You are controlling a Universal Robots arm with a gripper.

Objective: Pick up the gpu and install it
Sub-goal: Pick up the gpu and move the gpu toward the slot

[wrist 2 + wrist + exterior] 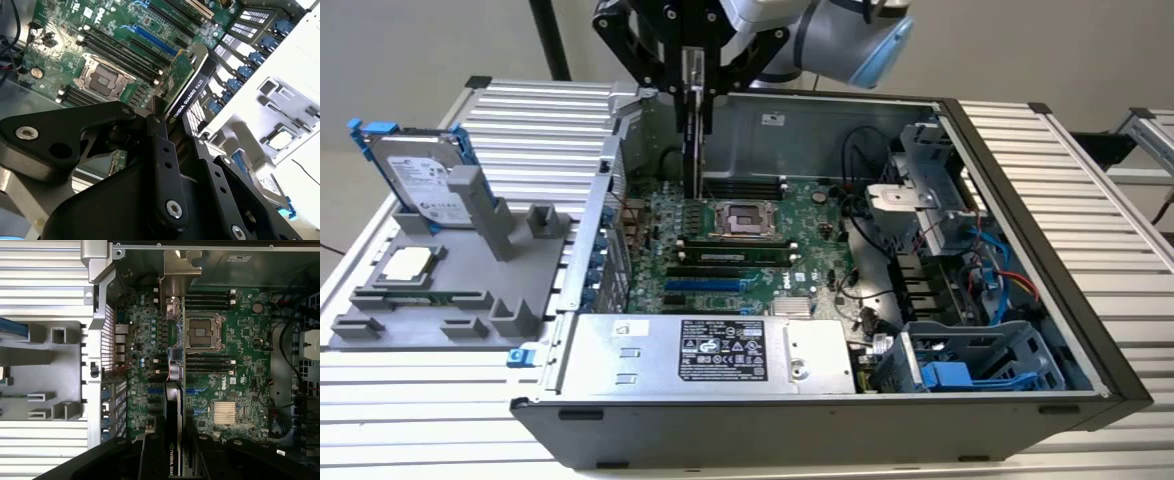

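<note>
GPU card (698, 150), flat and green with a black cooler shroud, hangs upright inside the open dark grey computer case (787, 425). The black jaws are closed on it from both sides, gripping its upper part; in the second wrist view the two fingers (161, 150) press against its faces. The card (192, 92) stands over the green motherboard (654, 235), just beside the square silver processor socket (750, 218). I cannot tell if its lower edge touches the board. On the ribbed metal surface (440, 400), at the exterior view's left, a grey plastic holder (454, 310) carries a silver hard drive with blue rails (420, 180).
</note>
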